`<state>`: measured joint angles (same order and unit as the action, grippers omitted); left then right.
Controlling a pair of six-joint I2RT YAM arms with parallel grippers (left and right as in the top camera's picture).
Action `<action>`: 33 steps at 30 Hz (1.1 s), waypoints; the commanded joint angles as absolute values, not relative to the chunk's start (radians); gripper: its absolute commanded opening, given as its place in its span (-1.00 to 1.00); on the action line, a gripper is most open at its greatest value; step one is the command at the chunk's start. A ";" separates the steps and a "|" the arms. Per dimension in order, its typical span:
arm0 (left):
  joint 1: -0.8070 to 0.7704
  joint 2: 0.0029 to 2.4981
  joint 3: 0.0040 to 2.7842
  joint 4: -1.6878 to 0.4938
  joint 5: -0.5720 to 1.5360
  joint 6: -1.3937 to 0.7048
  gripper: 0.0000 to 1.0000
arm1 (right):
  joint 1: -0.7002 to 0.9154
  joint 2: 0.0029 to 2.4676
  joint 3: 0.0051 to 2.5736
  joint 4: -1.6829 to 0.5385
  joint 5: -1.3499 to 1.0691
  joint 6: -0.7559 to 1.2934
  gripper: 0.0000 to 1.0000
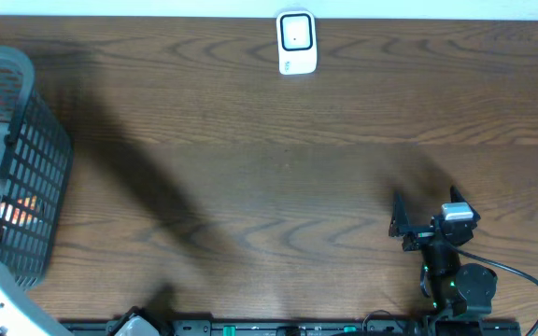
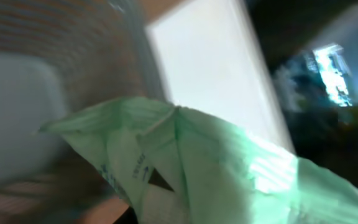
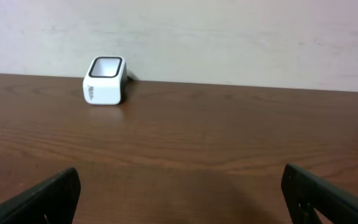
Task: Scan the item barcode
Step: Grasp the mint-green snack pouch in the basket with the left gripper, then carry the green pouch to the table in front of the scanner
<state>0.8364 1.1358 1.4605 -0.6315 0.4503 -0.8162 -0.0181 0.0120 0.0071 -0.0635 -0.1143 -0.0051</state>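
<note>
Looking down from overhead, the white scanner (image 1: 296,42) stands at the far edge of the table (image 1: 250,168). A grey basket (image 1: 35,159) sits at the left, and the right gripper (image 1: 425,198) rests near the front right with its fingers spread wide. From the left wrist, badly blurred, a pale green packet (image 2: 229,174) fills the foreground with the basket's wall behind it. The left gripper is pinched tight on the packet, its fingers hidden. From the right wrist, the splayed fingers (image 3: 42,199) frame the tabletop, and the scanner stands well ahead by the wall (image 3: 229,37).

Overhead, right wrist: shared scanner (image 1: 296,42)
</note>
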 commanded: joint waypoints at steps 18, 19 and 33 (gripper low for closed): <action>-0.326 1.366 1.446 -0.740 0.371 -0.359 -0.85 | -0.012 0.007 0.006 -0.068 -0.110 -0.012 0.98; -0.360 1.403 1.446 -0.739 0.331 -0.359 -0.86 | -0.012 0.007 0.006 -0.068 -0.110 -0.012 0.99; -0.554 1.794 1.446 -0.667 0.257 -0.359 -0.85 | -0.012 0.007 0.006 -0.068 -0.110 -0.012 0.99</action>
<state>-0.5152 1.7500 1.4460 -0.6804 0.2707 -0.3798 -0.0181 0.0120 0.0071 -0.0635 -0.1143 -0.0051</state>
